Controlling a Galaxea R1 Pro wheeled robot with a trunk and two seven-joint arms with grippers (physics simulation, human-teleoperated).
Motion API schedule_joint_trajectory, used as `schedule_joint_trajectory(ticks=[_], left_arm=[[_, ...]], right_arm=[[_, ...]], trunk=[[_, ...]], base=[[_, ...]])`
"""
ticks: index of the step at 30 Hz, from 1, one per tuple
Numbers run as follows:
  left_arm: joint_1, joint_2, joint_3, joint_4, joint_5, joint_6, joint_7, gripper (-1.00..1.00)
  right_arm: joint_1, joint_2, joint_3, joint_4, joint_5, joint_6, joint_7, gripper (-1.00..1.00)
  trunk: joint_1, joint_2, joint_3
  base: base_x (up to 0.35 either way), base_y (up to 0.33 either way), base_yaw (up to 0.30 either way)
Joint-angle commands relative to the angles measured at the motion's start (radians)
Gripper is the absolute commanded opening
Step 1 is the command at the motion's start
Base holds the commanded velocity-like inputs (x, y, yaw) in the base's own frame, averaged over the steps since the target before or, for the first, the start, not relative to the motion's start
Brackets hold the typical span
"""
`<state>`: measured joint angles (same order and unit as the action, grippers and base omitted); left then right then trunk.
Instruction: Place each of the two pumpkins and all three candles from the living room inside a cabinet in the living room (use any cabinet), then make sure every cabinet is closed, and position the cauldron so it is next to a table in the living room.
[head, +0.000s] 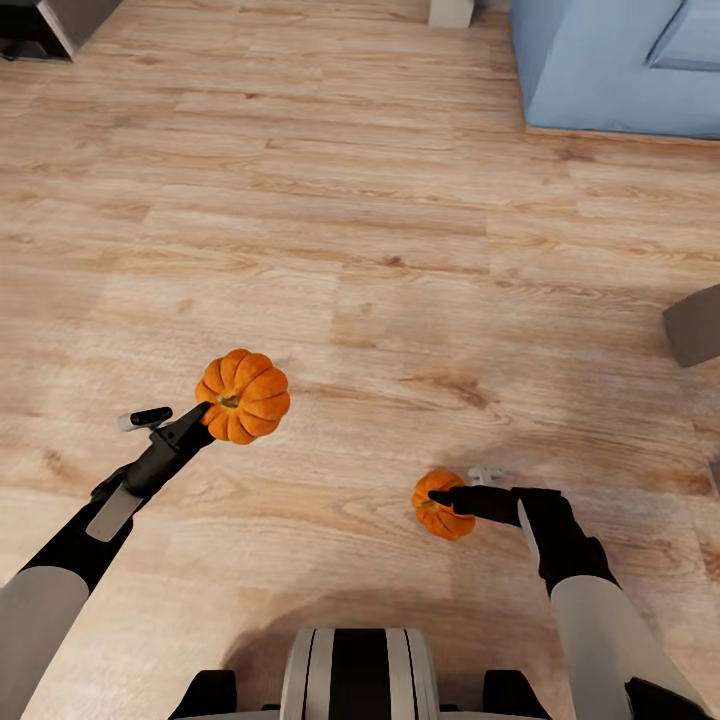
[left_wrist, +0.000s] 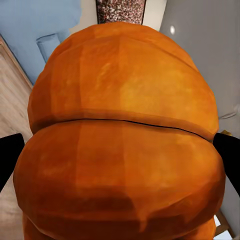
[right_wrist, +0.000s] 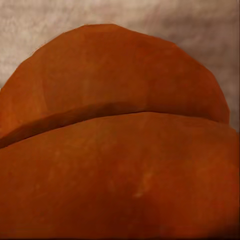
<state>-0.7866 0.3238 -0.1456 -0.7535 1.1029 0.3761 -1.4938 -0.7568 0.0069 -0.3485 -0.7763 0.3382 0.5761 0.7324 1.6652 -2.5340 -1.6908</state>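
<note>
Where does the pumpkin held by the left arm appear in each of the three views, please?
Head view: the left pumpkin sits left of centre, at the tip of the left tool, above the wood floor.
Left wrist view: the same pumpkin spans nearly the whole picture, dark fingers at both edges.
Right wrist view: not in it; the pumpkin there is the right one.
Shared landmark: the blue cabinet, also in the left wrist view.

Bare wood floor (head: 380, 250) ahead – blue cabinet (head: 610, 65) (far right).
</note>
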Motion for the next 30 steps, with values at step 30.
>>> schedule_joint_trajectory(ticks=[30], left_arm=[[0.000, -0.006, -0.002, -0.001, 0.000, 0.000, 0.006, -1.00]], right_arm=[[0.001, -0.121, -0.191, -0.190, -0.008, 0.063, 0.463, -1.00]], trunk=[[0.000, 0.000, 0.000]], base=[[0.000, 0.000, 0.001]])
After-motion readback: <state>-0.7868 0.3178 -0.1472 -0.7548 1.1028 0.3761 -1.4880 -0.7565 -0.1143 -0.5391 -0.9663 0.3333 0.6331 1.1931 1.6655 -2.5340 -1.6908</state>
